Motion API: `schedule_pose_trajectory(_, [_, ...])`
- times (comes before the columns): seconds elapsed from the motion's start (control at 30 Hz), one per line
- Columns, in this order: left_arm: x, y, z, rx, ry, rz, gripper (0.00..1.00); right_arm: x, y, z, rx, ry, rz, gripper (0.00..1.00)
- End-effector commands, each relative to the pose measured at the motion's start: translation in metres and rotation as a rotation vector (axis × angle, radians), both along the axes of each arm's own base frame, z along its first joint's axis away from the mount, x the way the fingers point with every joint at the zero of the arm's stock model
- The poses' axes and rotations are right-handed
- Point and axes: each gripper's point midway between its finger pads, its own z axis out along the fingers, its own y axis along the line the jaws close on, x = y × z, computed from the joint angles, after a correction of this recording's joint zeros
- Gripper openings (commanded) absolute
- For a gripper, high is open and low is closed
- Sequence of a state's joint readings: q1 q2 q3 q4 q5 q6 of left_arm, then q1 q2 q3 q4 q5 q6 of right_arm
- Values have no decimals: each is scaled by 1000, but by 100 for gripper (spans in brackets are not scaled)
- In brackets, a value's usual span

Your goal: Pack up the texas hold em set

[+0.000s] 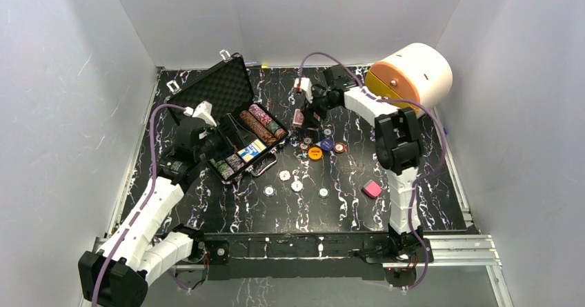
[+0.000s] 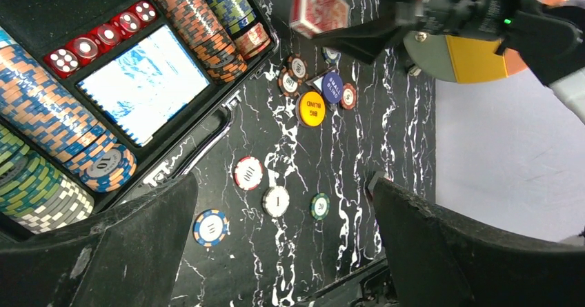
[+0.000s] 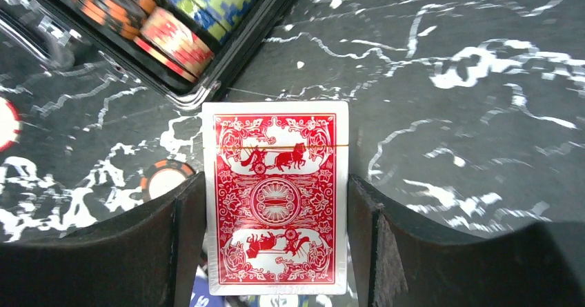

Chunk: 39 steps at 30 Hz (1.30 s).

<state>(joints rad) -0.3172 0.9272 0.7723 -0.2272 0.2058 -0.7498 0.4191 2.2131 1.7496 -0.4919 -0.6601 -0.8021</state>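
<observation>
Right gripper [image 3: 276, 252] clamped on long edges of red-backed card deck [image 3: 274, 200], beside black foam-lined case [image 1: 224, 86]; likely light, slick, cards may shear. Left gripper [image 2: 283, 252] jaws apart.

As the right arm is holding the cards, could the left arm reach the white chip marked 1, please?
Probably yes: the left gripper is open and empty, and the white chip lies flat on the table below it, apart from the green chip, with nothing over it.
</observation>
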Motion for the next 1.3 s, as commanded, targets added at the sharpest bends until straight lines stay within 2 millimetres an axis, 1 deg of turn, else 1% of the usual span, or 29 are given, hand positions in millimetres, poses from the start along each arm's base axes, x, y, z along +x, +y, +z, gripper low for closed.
schedule_pose_trajectory(0.0, [1,-5,3,-54,11,9,98,-2,5,111,216,-124,-25,52])
schedule_pose_trajectory(0.03, [1,-6,5,-63,18,3,98,-8,7,120,244,-129,-20,52])
schedule_pose_trajectory(0.07, [0,-8,6,-71,27,-4,98,-19,8,129,266,-130,0,53])
schedule_pose_trajectory(0.17, [-6,-17,12,-109,63,-43,98,-58,14,146,302,-148,86,54])
schedule_pose_trajectory(0.2, [-9,-23,14,-132,82,-74,98,-72,17,150,306,-160,115,54])
schedule_pose_trajectory(0.23, [-11,-31,15,-167,106,-108,98,-88,20,148,310,-159,137,54])
schedule_pose_trajectory(0.27, [-15,-40,18,-210,135,-156,98,-102,23,156,328,-170,161,54])
schedule_pose_trajectory(0.37, [-29,-63,25,-347,224,-281,98,-142,29,163,367,-141,216,55])
schedule_pose_trajectory(0.43, [-35,-68,32,-398,224,-316,98,-166,35,169,404,-130,252,55])
schedule_pose_trajectory(0.5, [-38,-67,37,-421,192,-313,98,-190,41,172,441,-103,300,55])
schedule_pose_trajectory(0.57, [-42,-66,34,-431,194,-310,98,-208,48,167,453,-68,327,55])
schedule_pose_trajectory(0.63, [-46,-65,24,-438,226,-299,96,-219,54,157,425,-42,333,55])
schedule_pose_trajectory(0.67, [-49,-65,17,-436,240,-293,93,-221,56,153,417,-32,330,55])
schedule_pose_trajectory(0.73, [-53,-58,0,-405,280,-253,88,-225,61,152,424,-17,326,55])
schedule_pose_trajectory(0.83, [-60,-54,-12,-368,311,-240,82,-227,70,155,452,-5,331,55])
schedule_pose_trajectory(0.9, [-66,-56,-13,-382,324,-265,79,-228,74,155,460,21,345,55])
schedule_pose_trajectory(1.0, [-72,-58,-13,-409,324,-290,71,-232,82,151,452,51,374,55])
schedule_pose_trajectory(1.17, [-74,-64,-5,-457,313,-338,59,-237,93,146,446,60,407,55])
schedule_pose_trajectory(1.27, [-73,-64,-8,-459,318,-334,51,-239,98,146,447,65,422,55])
